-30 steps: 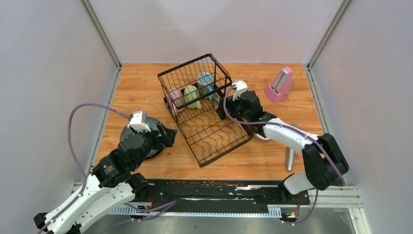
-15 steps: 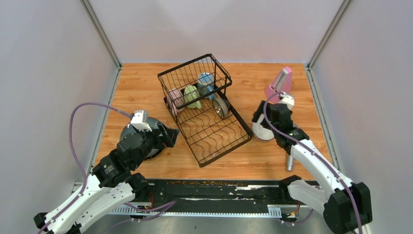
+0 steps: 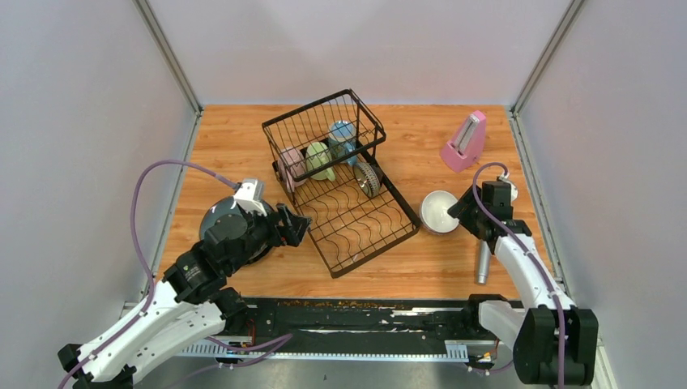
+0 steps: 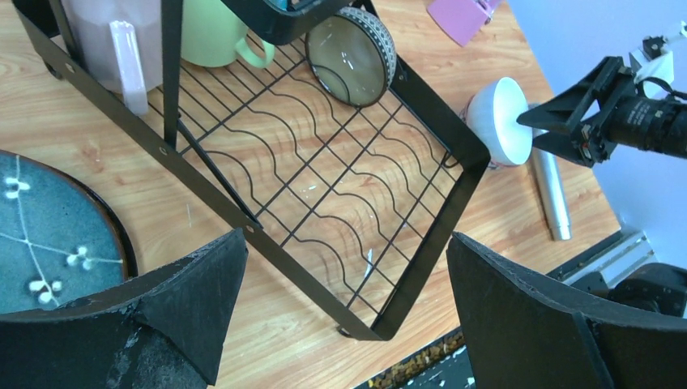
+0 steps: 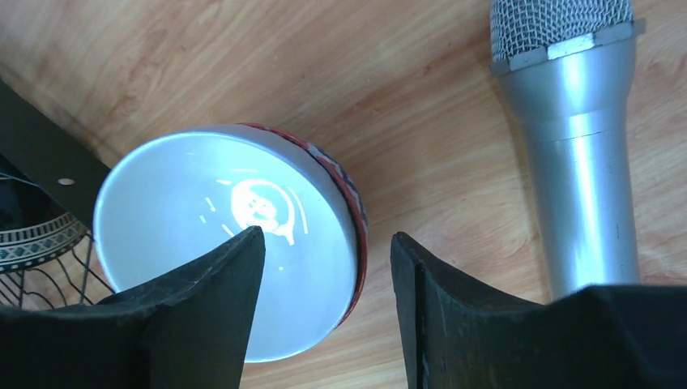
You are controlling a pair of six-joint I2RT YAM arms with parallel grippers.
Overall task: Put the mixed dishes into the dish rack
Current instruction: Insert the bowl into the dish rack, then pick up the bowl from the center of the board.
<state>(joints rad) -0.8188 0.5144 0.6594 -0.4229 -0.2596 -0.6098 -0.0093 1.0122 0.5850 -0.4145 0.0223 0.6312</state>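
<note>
The black wire dish rack holds a pink mug, a green mug and a blue mug in its basket. A dark patterned bowl stands on edge in the slots. Right of the rack, a white bowl with a red-blue patterned outside lies on the table. My right gripper is open astride its rim, one finger inside, one outside, with gaps showing. My left gripper hangs wide open over the rack's near corner. A dark speckled plate lies to its left.
A silver microphone lies just right of the white bowl, close to my right fingers. A pink metronome stands at the back right. Grey walls close in the table on three sides.
My right arm left the rack, where the dark patterned bowl now stands, swung right and came down on the white bowl with its jaws narrowing. My left gripper edged right toward the rack.
</note>
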